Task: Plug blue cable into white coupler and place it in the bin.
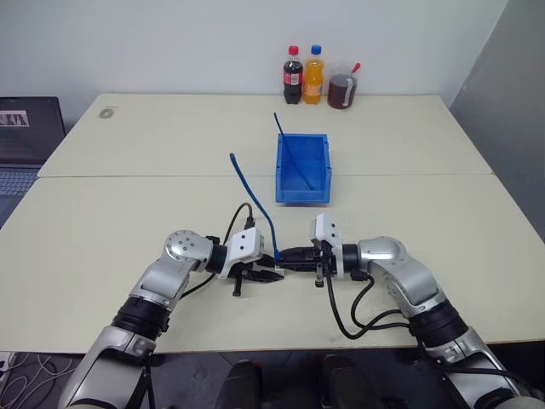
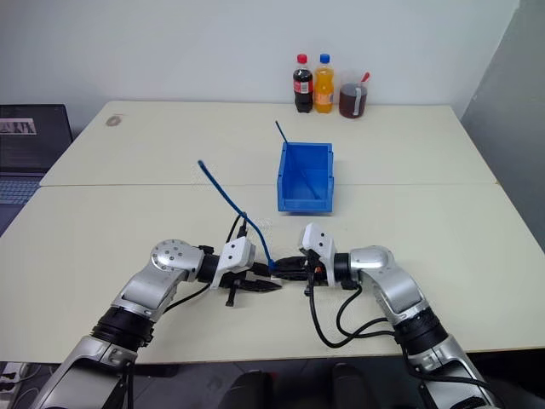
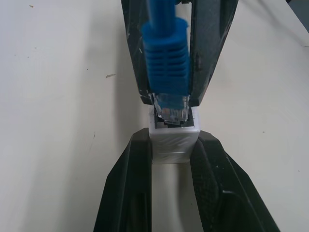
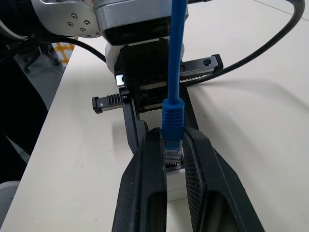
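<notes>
- The two arms reach inward over the near half of the bench (image 1: 128, 213), forearms angled toward each other so the grippers meet tip to tip, nearer the robot than the bin (image 1: 303, 170).
- The left gripper (image 3: 173, 150) points toward the right arm and slightly down; its jaws are closed on the white coupler (image 3: 174, 140), pinching the small block by its two sides.
- The right gripper (image 4: 174, 145) points toward the left arm, nearly level; its jaws are clamped on the pale plug of the blue cable (image 4: 174, 63), just behind the ribbed blue boot.
- In the left wrist view the plug tip sits at the coupler's dark open face, partly inside it; whether it is fully seated I cannot tell.
- From the meeting point the cable rises in a free arc up and away toward the left of the bin, its far end in the air.
- The bin stands beyond the grippers, apart from them, with a darker blue cable (image 1: 294, 158) leaning inside it.
- Three drink containers (image 1: 317, 78) stand at the bench's far edge, beyond the bin.
</notes>
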Controlling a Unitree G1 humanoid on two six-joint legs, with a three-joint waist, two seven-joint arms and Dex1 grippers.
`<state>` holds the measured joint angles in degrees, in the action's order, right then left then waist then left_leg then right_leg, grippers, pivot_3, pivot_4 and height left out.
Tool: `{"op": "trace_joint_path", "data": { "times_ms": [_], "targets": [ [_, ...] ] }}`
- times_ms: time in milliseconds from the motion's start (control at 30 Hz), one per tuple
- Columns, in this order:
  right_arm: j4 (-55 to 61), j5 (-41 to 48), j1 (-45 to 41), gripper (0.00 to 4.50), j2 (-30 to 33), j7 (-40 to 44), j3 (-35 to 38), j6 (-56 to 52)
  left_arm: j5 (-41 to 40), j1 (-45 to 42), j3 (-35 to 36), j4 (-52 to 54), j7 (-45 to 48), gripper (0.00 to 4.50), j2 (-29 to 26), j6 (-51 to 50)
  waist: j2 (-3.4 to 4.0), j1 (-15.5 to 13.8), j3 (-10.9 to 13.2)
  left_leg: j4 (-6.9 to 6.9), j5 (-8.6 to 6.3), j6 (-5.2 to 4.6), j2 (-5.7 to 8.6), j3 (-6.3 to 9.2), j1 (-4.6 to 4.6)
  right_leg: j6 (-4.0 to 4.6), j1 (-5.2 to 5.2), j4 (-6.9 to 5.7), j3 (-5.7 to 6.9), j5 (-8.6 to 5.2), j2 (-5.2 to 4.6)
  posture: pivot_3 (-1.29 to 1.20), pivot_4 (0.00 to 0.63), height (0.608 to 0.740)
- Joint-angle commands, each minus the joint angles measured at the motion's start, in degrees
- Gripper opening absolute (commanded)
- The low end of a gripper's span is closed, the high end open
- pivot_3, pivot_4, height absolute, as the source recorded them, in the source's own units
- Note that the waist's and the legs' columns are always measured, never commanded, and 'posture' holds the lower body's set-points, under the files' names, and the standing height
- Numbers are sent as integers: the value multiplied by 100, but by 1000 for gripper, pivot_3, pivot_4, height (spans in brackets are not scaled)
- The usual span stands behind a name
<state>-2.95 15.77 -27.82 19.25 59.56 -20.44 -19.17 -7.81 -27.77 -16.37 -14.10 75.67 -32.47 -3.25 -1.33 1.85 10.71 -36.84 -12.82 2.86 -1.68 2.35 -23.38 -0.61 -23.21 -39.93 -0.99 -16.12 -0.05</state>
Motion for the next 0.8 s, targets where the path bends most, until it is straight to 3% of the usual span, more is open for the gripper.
{"op": "trace_joint_path", "data": {
  "times_ms": [33, 367, 800],
  "targets": [
    [-492, -157, -63, 244, 83, 253, -29, 252, -61, -98, 77, 175, 20, 778, -13, 66, 0, 0, 0, 0, 0, 0, 0, 0, 0, 0, 0, 0, 0, 0, 0, 0, 150, 740],
    [-1389, -511, -400, 244, 163, 669, -208, 1039, -70, -79, 79, 218, 31, 778, -24, 71, 0, -1, 0, -1, 0, 0, 0, -1, 3, 1, 2, -2, 0, 1, 0, 0, 150, 740],
    [-1544, -497, -314, 244, 286, 824, -165, 1082, -76, -35, 90, 272, 30, 778, -46, 91, 0, -2, 0, -1, 0, 0, 0, -1, 5, 2, 4, -3, -2, 1, 0, 0, 150, 740]
  ]
}}
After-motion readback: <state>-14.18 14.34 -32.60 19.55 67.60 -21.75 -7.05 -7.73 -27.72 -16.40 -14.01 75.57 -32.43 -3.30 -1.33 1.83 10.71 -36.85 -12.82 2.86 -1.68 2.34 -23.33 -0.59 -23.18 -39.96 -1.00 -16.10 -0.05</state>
